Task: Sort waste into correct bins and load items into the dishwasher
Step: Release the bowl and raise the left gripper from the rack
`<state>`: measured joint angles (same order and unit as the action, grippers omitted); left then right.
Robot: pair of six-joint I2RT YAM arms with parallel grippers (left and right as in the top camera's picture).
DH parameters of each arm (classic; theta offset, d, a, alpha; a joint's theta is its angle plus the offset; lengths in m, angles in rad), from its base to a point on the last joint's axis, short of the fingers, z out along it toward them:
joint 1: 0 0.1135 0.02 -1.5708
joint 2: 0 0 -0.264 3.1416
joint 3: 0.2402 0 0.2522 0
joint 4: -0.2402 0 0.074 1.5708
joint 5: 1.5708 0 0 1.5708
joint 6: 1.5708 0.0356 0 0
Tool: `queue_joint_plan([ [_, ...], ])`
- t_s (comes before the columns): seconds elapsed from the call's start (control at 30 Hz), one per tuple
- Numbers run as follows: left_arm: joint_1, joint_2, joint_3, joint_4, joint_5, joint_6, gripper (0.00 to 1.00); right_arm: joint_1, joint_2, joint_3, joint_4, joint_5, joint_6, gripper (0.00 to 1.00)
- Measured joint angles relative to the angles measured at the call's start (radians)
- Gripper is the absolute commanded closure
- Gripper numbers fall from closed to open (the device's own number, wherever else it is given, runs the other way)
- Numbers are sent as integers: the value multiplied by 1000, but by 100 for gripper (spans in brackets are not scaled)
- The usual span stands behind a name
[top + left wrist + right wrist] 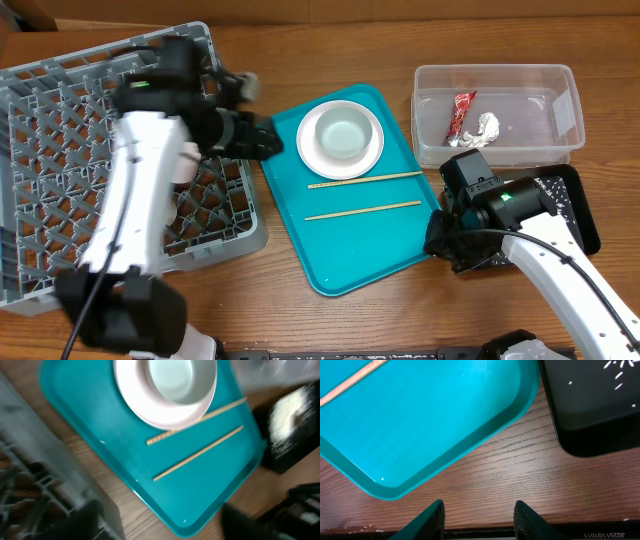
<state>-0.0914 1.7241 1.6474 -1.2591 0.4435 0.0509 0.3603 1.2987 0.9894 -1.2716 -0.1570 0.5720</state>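
Two chopsticks (365,179), one plate (306,146), one bowl (343,132)

Colour key. My table (300,40) is warm brown with darker wood grain. The teal tray (350,250) is one plain, glossy colour. On it, the plate (318,160) is white, the bowl (342,130) pale grey-green, and the chopsticks (365,178) light tan wood. The rack (60,130) is grey, its floor a lattice pattern. The tub (560,80) is clear; its wrapper (462,115) is shiny red and its tissue (487,128) white. The black tray (590,420) is flecked with white rice grains (619,375). My arms (140,200) are white with black joints, and my right gripper (479,505) is black.
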Motion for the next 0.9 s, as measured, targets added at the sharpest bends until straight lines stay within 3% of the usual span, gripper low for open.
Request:
queue_joint_plan([
  [0.07,-89,50,0,-11,-77,-61,96,0,0,0,0,0,0,53],
  [0.23,-183,189,-1,-68,-240,-196,96,0,0,0,-1,0,0,53],
  [0.57,-137,240,-15,-298,-455,-358,96,0,0,0,-1,0,0,53],
  [0.9,-111,240,-71,-250,-480,-381,96,0,0,0,-1,0,0,53],
])
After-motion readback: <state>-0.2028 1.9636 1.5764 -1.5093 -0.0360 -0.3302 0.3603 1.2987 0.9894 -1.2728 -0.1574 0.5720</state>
